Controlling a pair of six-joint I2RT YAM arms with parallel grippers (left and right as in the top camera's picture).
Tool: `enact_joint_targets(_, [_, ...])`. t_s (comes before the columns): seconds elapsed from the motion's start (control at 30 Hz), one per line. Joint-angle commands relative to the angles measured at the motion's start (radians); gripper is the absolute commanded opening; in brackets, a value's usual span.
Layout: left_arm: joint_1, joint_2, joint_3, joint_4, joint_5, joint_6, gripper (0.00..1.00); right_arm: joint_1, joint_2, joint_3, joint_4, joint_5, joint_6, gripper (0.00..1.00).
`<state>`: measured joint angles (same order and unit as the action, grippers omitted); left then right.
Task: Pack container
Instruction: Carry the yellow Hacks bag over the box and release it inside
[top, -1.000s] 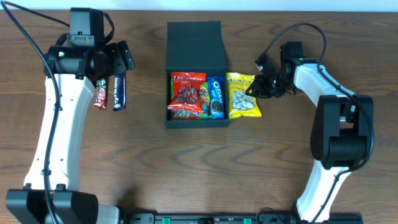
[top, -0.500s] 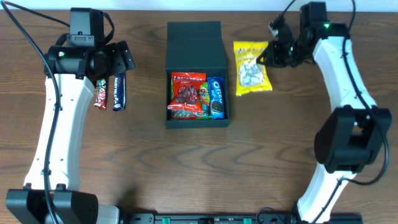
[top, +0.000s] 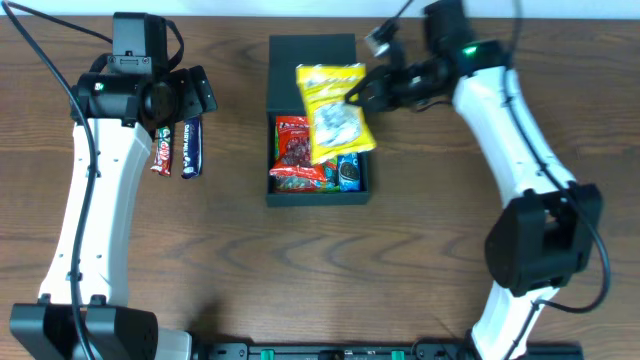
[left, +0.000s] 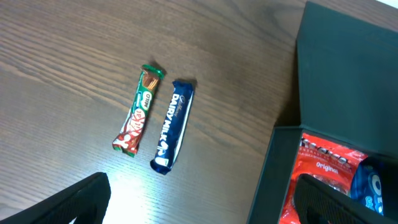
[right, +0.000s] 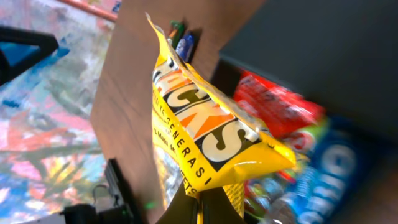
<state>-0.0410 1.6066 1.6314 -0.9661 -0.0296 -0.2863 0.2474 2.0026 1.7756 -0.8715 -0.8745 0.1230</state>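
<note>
The right gripper (top: 362, 92) is clamped on a yellow snack packet (top: 333, 110), holding it over the open container (top: 315, 60) mid-table (a red packet (top: 295, 150) and a blue packet (top: 348, 172) lie inside). The left gripper (top: 190, 100) hovers with its fingers spread wide over a red-green bar (left: 138, 109) and a blue chocolate bar (left: 169, 124).

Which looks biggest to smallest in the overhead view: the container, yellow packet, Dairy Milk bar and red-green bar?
1. container
2. yellow packet, though the right gripper holds it raised, nearer the camera, so it likely looks oversized
3. Dairy Milk bar and red-green bar: they look about alike, so unranked
</note>
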Motion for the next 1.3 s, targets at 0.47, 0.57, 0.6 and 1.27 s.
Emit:
enact_joint_targets(0.47, [0.003, 0.002, 0.007, -0.002, 0.005, 0.013, 0.95, 0.194, -0.014, -0.181, 0.182, 0.285, 0.413, 0.02])
enact_joint_targets(0.57, [0.003, 0.002, 0.007, -0.002, 0.005, 0.013, 0.95, 0.215, -0.014, -0.181, 0.181, 0.350, 0.442, 0.01])
enact_joint_targets(0.6, [0.003, 0.002, 0.007, -0.002, 0.005, 0.013, 0.95, 0.219, -0.014, -0.181, 0.182, 0.367, 0.446, 0.01])
enact_joint_targets(1.27, [0.003, 0.002, 0.007, -0.002, 0.005, 0.013, 0.95, 0.238, 0.150, -0.183, 0.203, 0.444, 0.403, 0.01])
